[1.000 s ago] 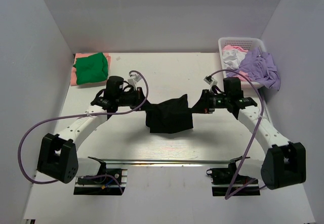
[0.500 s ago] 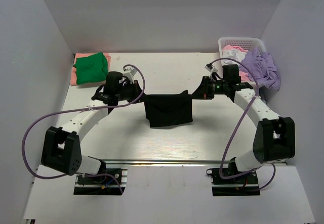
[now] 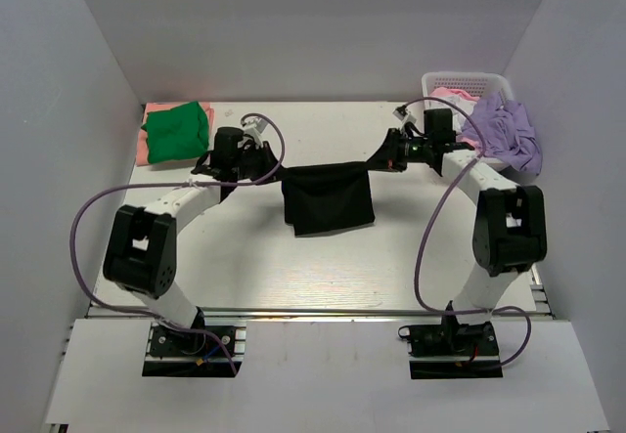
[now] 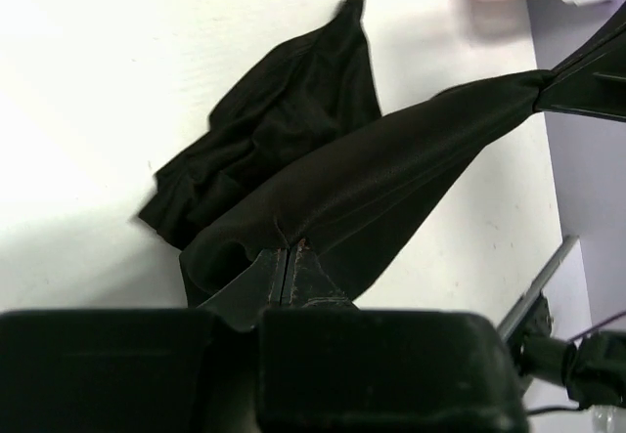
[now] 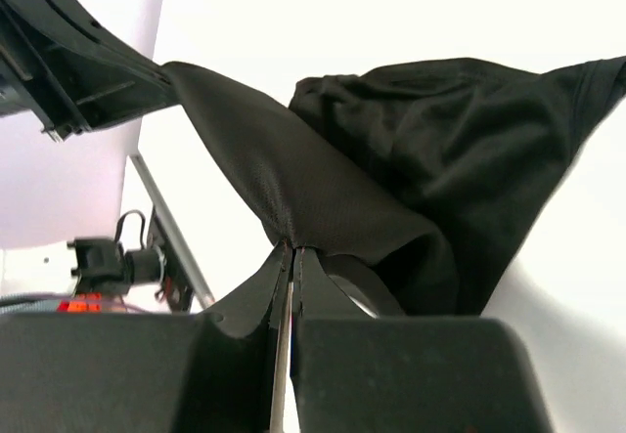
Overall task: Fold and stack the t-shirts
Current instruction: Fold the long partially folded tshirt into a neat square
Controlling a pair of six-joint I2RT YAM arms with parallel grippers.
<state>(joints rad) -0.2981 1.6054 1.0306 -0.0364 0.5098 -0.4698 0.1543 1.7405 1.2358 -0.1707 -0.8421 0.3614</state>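
Midway through the pile: I have the black t-shirt (image 3: 328,198) strung between both arms above the middle of the table (image 3: 293,277). Its top edge is pulled into a taut line and the rest hangs toward the tabletop. The left gripper (image 3: 274,171) has its fingers pressed together on one top corner of the cloth, and the right gripper (image 3: 380,164) pinches the opposite corner the same way. Each wrist camera shows fabric running straight out of closed jaws and across to the other arm. In the wrist views the lower part of the shirt looks rumpled where it meets the white surface, so I judge it is already being folded over.

Done, by my reading: a green t-shirt (image 3: 178,130) lies folded on a salmon-pink t-shirt (image 3: 145,146) at the far left corner of the table — a stack of two.

Left to do: the basket (image 3: 468,79) at the far right holds more. A lavender t-shirt (image 3: 504,130) spills over its right rim, with a white t-shirt (image 3: 448,112) and a pale pink t-shirt (image 3: 452,93) crumpled inside. I put the job at under half done.
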